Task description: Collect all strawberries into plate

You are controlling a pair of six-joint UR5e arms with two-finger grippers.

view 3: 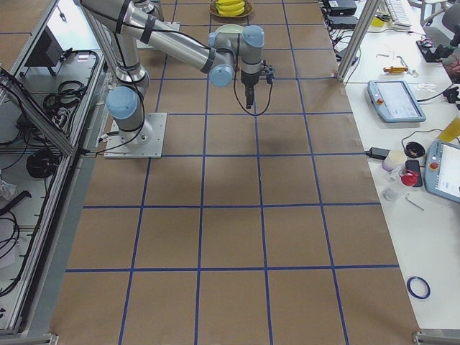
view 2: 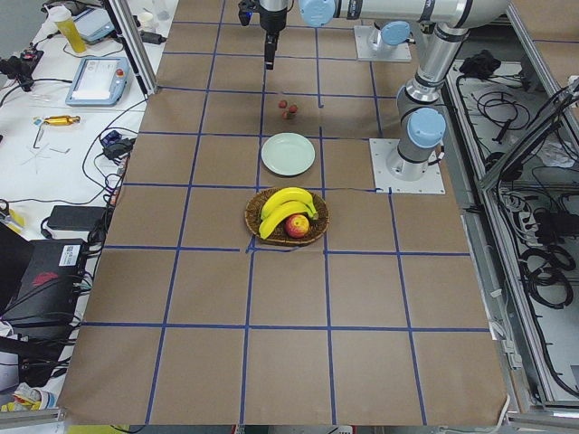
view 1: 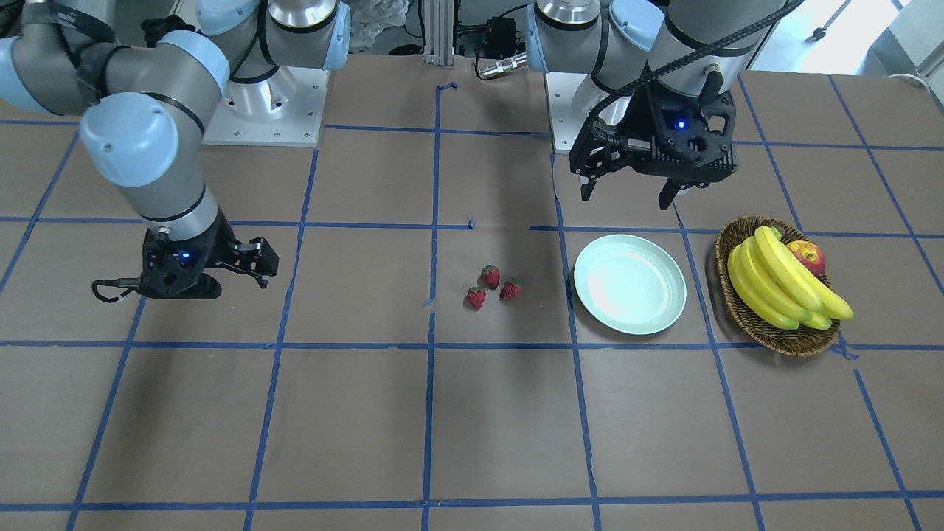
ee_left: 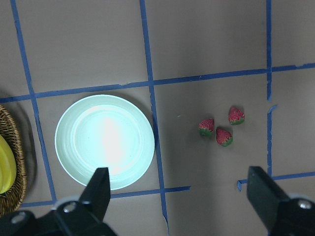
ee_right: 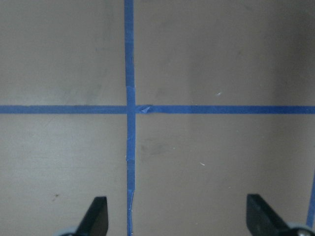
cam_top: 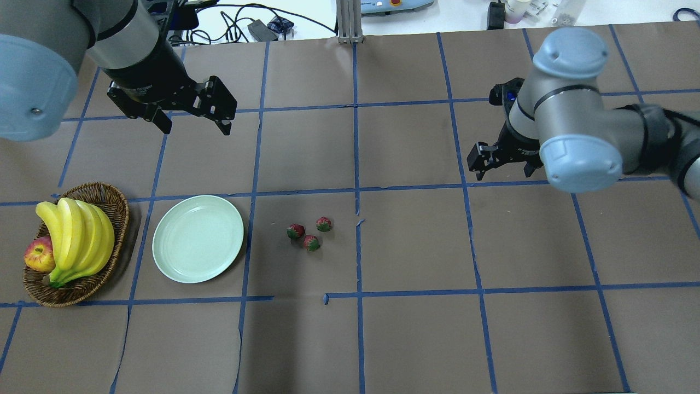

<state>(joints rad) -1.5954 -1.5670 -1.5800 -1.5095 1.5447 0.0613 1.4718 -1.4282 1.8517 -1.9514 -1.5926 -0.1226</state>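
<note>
The left fingers (ee_left: pixel 100 189) are standing wide apart, holding nothing, hanging over the desk (cam_top: pixel 410 328) in the overhead view's upper left. The right fingers (ee_right: pixel 98 214) are also gaping wide, touching nothing, at upper right. Three strawberries (cam_top: pixel 311 242) are lying clustered mid-frame, near the plate (cam_top: pixel 198 239), to its right.

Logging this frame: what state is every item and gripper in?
Round pale mint plate: empty.
Three small red strawberries: clustered together, outside the plate.
Brown woven wicker basket: holds yellow bananas and a red-yellow apple.
Left gripper: open, empty.
Right gripper: open, empty.
</note>
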